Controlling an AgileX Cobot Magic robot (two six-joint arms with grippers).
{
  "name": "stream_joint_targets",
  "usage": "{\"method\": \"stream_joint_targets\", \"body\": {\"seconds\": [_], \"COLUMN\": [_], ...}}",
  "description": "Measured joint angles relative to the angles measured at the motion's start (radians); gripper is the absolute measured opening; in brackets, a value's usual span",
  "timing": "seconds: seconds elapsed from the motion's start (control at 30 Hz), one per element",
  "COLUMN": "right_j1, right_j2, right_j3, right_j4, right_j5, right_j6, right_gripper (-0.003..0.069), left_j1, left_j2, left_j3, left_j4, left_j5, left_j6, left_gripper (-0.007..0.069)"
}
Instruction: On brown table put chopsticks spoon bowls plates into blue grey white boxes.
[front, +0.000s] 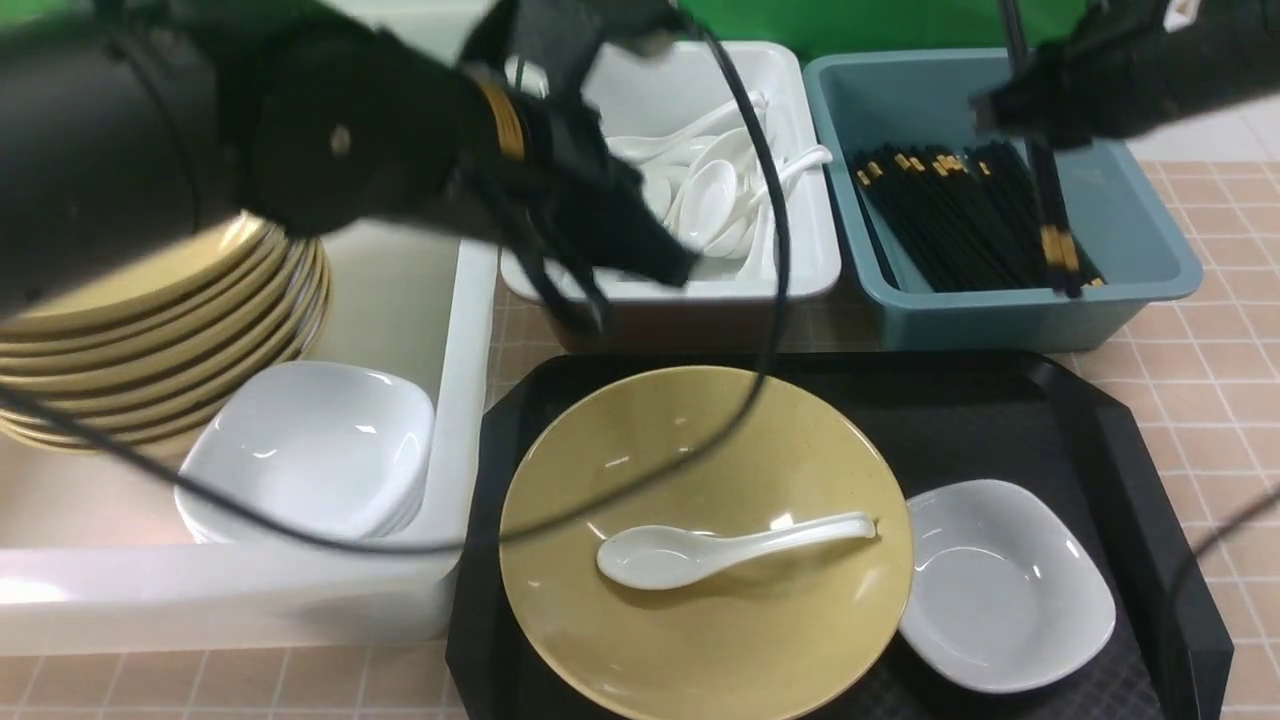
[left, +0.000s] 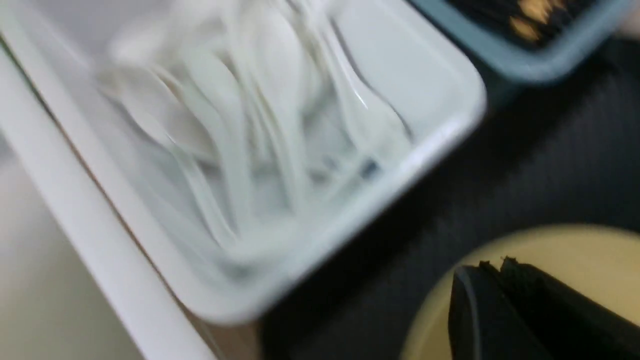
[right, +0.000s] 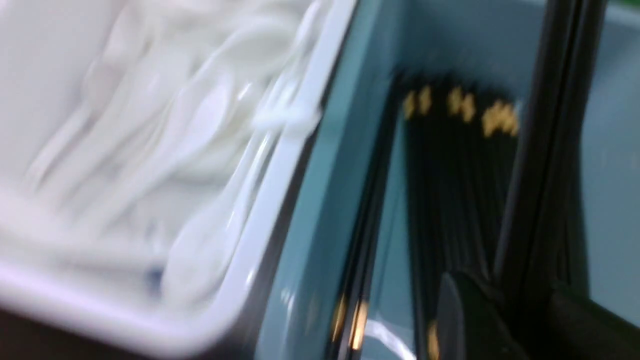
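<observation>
Inscriptions, labels, brands, numbers, signs: none can be read in any view. One small bluish mark (left: 370, 168) is seen among the white spoons (left: 225, 125) in the pale grey box (left: 430, 145); it is too blurred to be made out as lettering
</observation>
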Motion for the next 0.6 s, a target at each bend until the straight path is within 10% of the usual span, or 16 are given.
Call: {"method": "stream_joint_targets", "body": {"seconds": [0.23,0.6], "right_j1": [-0.04,-0.012], "right_j2": [0.232,0.257], "right_j3": [-0.173,-0.279], "right_j4": [0.0,0.002], "right_j5": [-0.017,0.363], "right_j6": [0.024,-0.127], "right_gripper": [0.0188,0.0461], "left_j1": [0.016,0.016], "left_j2": [0.006,-0.034], "left_j3": [-0.002,0.006], "left_j4": [0.0,0.007], "left_j5": [-0.039,0.129], "left_j6": [0.023,0.042], "left_gripper": [0.0002,0.0002]}}
